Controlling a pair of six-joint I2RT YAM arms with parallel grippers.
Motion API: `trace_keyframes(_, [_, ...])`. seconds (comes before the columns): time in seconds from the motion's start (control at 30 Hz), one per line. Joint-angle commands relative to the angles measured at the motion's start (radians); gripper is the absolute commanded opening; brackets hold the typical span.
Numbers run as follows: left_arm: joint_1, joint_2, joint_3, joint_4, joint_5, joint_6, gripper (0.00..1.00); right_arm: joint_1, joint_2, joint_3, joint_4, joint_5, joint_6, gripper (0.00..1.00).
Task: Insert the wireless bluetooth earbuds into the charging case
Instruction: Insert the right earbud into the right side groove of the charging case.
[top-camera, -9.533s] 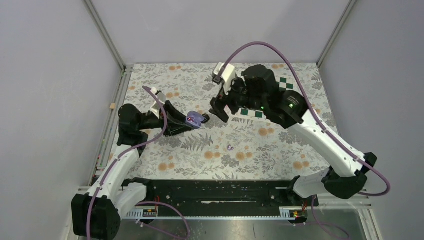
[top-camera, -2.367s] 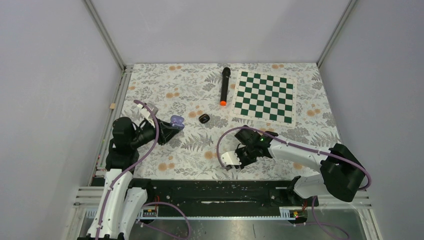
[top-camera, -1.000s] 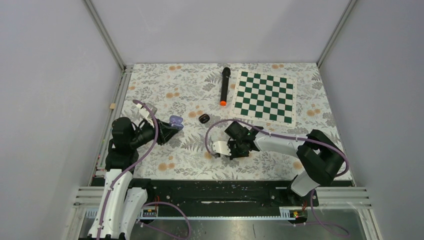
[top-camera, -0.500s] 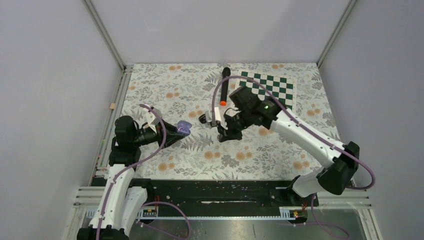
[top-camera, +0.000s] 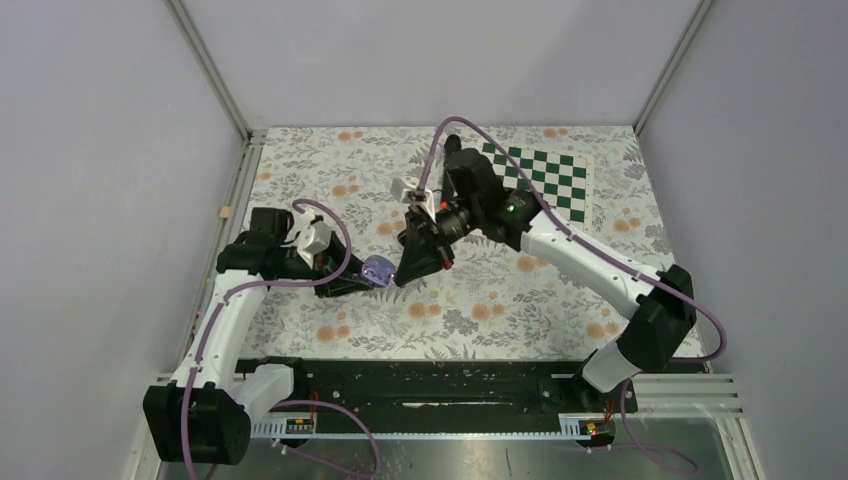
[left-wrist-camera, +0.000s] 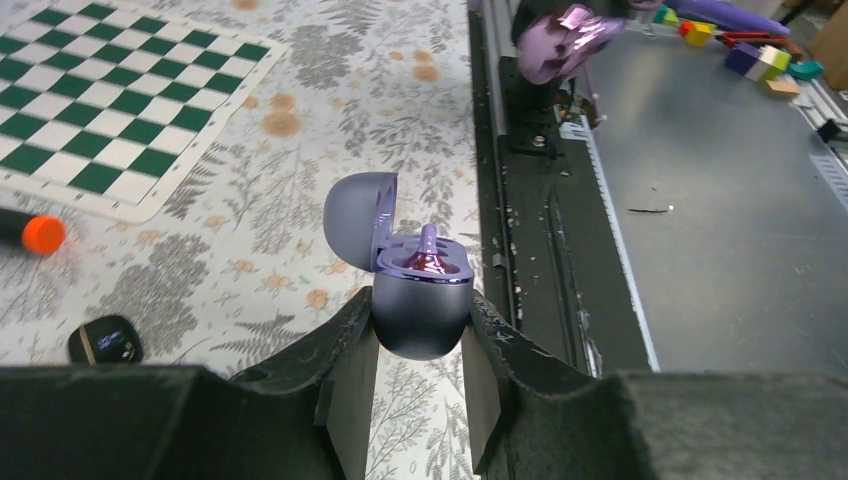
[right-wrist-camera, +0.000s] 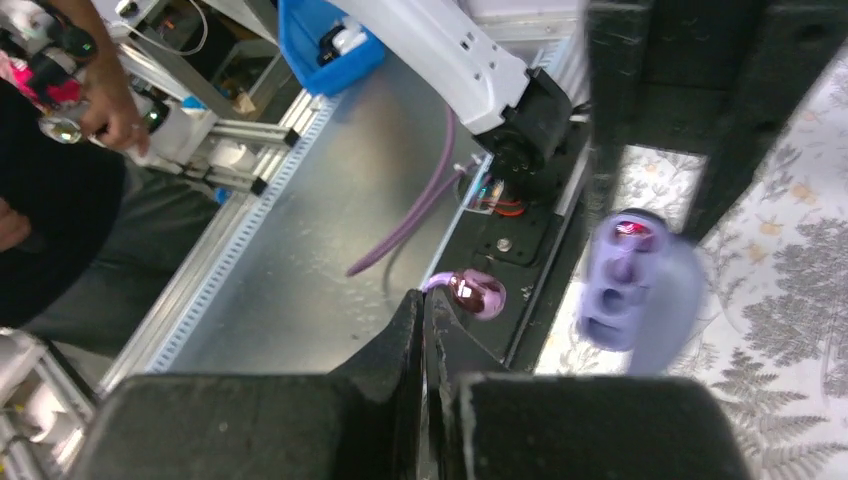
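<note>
Right wrist view: the right gripper (right-wrist-camera: 425, 300) is pinched shut on 1 glossy lilac earbud (right-wrist-camera: 476, 294), near the lilac oval charging case (right-wrist-camera: 630, 290). The left gripper (left-wrist-camera: 420, 325) clamps that case by its sides, lid open; a 2nd lilac earbud (left-wrist-camera: 425, 262) sits inside the case.

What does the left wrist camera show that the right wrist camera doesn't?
Left wrist only: the chessboard, the microphone and a small black case. Right wrist only: a person's hand and a blue bin off the table. Both: the open lilac case clamped in the left fingers with one earbud seated, and the second earbud pinched in the right fingers.
</note>
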Motion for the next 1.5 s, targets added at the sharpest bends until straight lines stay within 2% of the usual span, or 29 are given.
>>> trace_keyframes(0.0, [-0.032,-0.009,0.06,-0.346,0.111,0.368,0.0,0.009,-0.037,-0.191,1.01,-0.032,0.755,0.0])
trace_keyframes(0.03, [-0.033,-0.008,0.065,-0.407,0.105,0.444,0.0,0.01,-0.027,-0.195,1.066,-0.016,0.817,0.0])
trace_keyframes(0.07, [-0.033,-0.001,0.076,-0.509,0.098,0.558,0.0,0.013,-0.025,-0.187,1.046,0.018,0.826,0.0])
trace_keyframes(0.13, [-0.022,0.032,0.104,-0.758,0.097,0.863,0.0,0.013,-0.054,-0.199,0.974,0.114,0.774,0.0])
trace_keyframes(0.23, [0.038,0.034,0.089,-0.794,0.165,0.858,0.0,0.015,-0.126,-0.21,0.812,0.31,0.657,0.0])
trace_keyframes(0.37, [0.098,0.021,0.092,-0.795,0.172,0.877,0.0,0.017,-0.155,-0.196,0.732,0.507,0.713,0.0])
trace_keyframes(0.43, [0.117,0.06,0.14,-0.794,0.175,0.827,0.0,0.019,-0.159,-0.18,0.691,0.566,0.726,0.0])
trace_keyframes(0.57, [0.128,0.216,0.371,-0.795,0.166,0.674,0.0,0.018,-0.164,-0.118,0.604,0.585,0.663,0.0])
trace_keyframes(0.8, [0.137,0.434,0.765,-0.795,0.14,0.509,0.0,0.007,-0.166,0.068,0.36,0.934,0.645,0.0])
trace_keyframes(1.0, [0.135,0.632,1.181,-0.794,0.075,0.384,0.0,-0.008,-0.118,0.19,0.331,1.109,0.731,0.0])
trace_keyframes(1.07, [0.125,0.702,1.314,-0.768,0.037,0.284,0.0,-0.009,-0.093,0.223,0.335,1.137,0.764,0.0])
trace_keyframes(1.13, [0.109,0.739,1.373,-0.605,-0.034,0.05,0.0,-0.009,-0.066,0.256,0.338,1.159,0.781,0.0])
trace_keyframes(1.17, [0.101,0.716,1.336,-0.431,-0.091,-0.114,0.0,-0.011,-0.055,0.268,0.338,1.177,0.793,0.0])
trace_keyframes(1.23, [0.092,0.603,1.11,0.101,-0.25,-0.542,0.0,-0.016,-0.042,0.279,0.345,1.221,0.826,0.0])
trace_keyframes(1.3, [0.108,0.481,0.827,0.753,-0.428,-0.982,0.0,-0.025,-0.038,0.269,0.379,1.278,0.89,0.0])
trace_keyframes(1.33, [0.113,0.442,0.73,0.922,-0.47,-1.053,0.0,-0.031,-0.039,0.255,0.407,1.315,0.93,0.0])
trace_keyframes(1.37, [0.113,0.411,0.659,1.026,-0.496,-1.09,0.0,-0.038,-0.04,0.237,0.451,1.34,0.974,0.0])
trace_keyframes(1.43, [0.105,0.332,0.472,1.23,-0.556,-1.182,0.0,-0.044,-0.025,0.224,0.505,1.366,1.068,0.0])
trace_keyframes(1.47, [0.088,0.293,0.397,1.267,-0.56,-1.16,0.0,-0.046,-0.012,0.232,0.506,1.369,1.123,0.0])
